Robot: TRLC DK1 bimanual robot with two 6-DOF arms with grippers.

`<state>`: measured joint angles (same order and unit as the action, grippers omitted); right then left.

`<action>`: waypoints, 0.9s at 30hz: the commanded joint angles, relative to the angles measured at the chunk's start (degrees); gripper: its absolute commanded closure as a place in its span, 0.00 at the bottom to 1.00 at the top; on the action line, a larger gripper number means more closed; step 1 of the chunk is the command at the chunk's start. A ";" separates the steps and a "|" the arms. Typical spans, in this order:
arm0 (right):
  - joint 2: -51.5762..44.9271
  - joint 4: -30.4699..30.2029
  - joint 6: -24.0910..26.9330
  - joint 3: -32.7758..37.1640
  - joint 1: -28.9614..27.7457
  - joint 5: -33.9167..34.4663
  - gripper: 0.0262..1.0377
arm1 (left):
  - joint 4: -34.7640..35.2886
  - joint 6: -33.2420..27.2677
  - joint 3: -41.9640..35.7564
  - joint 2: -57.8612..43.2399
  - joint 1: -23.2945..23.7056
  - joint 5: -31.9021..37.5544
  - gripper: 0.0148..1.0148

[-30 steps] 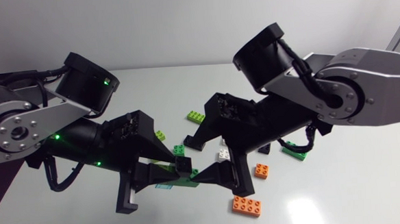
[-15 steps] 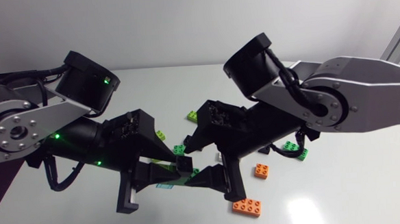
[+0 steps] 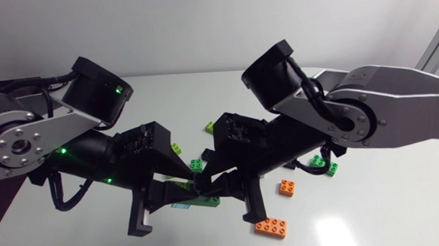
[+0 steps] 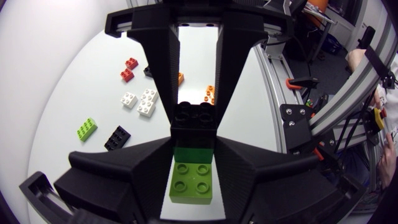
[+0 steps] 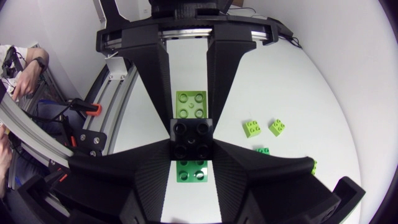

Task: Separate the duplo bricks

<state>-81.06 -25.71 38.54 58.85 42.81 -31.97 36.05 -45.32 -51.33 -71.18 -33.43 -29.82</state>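
Observation:
A black brick [image 3: 200, 181] sits stacked on a green brick [image 3: 202, 201], held just above the table's middle between my two arms. My left gripper [image 3: 179, 191] is shut on the green brick [image 4: 193, 182], whose studs show between its fingers in the left wrist view. Opposite it, my right gripper [image 3: 217, 188] has both fingers against the sides of the black brick [image 5: 191, 138]. In the right wrist view green [image 5: 191, 170] shows on both sides of the black one. The black brick [image 4: 194, 117] lies just ahead of the left fingers.
Loose bricks lie around: a long orange one [image 3: 271, 226] at the front, a small orange one [image 3: 287, 187], green ones [image 3: 321, 163] under the right arm, and a lime one [image 3: 176, 148]. Red [image 4: 127, 68], white [image 4: 143, 99] and black [image 4: 117, 137] bricks lie beyond.
My right arm has come in to the left and its open fingers have closed on the black brick. The left arm has held still with the green brick.

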 commanded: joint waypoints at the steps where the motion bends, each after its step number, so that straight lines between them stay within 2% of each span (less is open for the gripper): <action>1: -0.77 0.49 -0.49 -1.72 0.52 0.59 0.75 | 1.21 0.14 -0.96 1.57 0.30 -1.20 0.45; 4: -0.51 0.40 -0.58 -1.55 0.26 1.03 0.75 | 3.59 -1.96 -0.61 3.15 1.09 -1.29 0.29; 9: 0.28 -0.04 -1.10 -0.58 -0.09 1.56 0.75 | 4.90 -3.37 0.79 5.17 1.53 -1.20 0.20; 14: 0.72 -0.04 -1.98 0.12 0.35 2.00 0.75 | 4.82 -3.81 2.11 5.26 1.44 -1.29 0.20; 27: 3.36 -1.88 -3.48 1.18 1.14 2.00 0.75 | -0.63 -3.11 4.13 2.62 2.32 -1.29 0.20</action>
<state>-78.65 -26.83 36.60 59.02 43.42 -30.00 36.07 -48.21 -48.47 -67.37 -31.44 -30.26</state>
